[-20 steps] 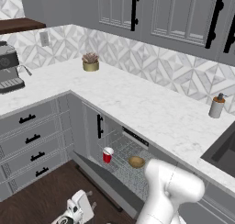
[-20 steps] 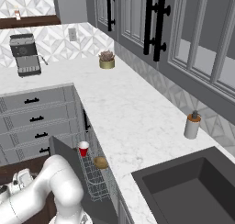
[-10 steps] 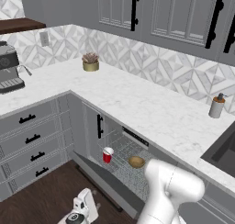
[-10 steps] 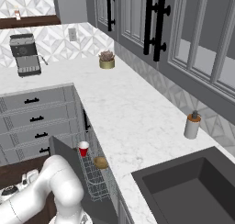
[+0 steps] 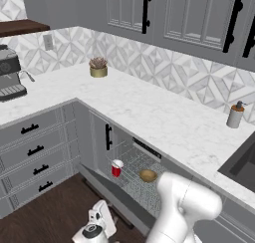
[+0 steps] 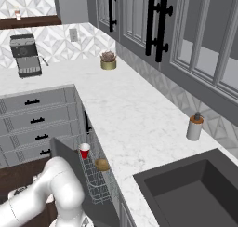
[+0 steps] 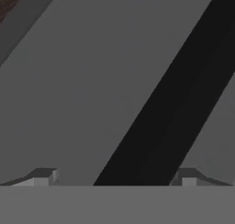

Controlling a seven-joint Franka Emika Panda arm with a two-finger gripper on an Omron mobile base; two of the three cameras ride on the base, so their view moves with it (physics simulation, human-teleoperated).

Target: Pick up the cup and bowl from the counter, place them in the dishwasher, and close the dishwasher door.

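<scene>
So from my seat at the controls: the small red tapered plastic cup (image 5: 116, 169) with its white rim is sitting upright in the wire-mesh rack (image 5: 135, 168) of the built-in under-counter dishwasher (image 5: 130, 177), toward the left end as the left base camera sees it. The shallow tan-brown wood-like bowl (image 5: 148, 176) is in the same rack, near the cup but not touching it. Both show from the other side too, cup (image 6: 84, 150) and bowl (image 6: 102, 164).

The flat grey drop-down dishwasher door (image 5: 118, 199) is partway up, tilted, not shut against the white marble-look counter (image 5: 149, 112).

My two-finger gripper (image 7: 117, 176) is low down by the dark wood floor (image 5: 45, 219), right up close to the door's grey panel with a dark strip running diagonally between the tips. Jaws are spread wide apart with nothing between them. Can't tell whether the tips actually touch the panel.
</scene>
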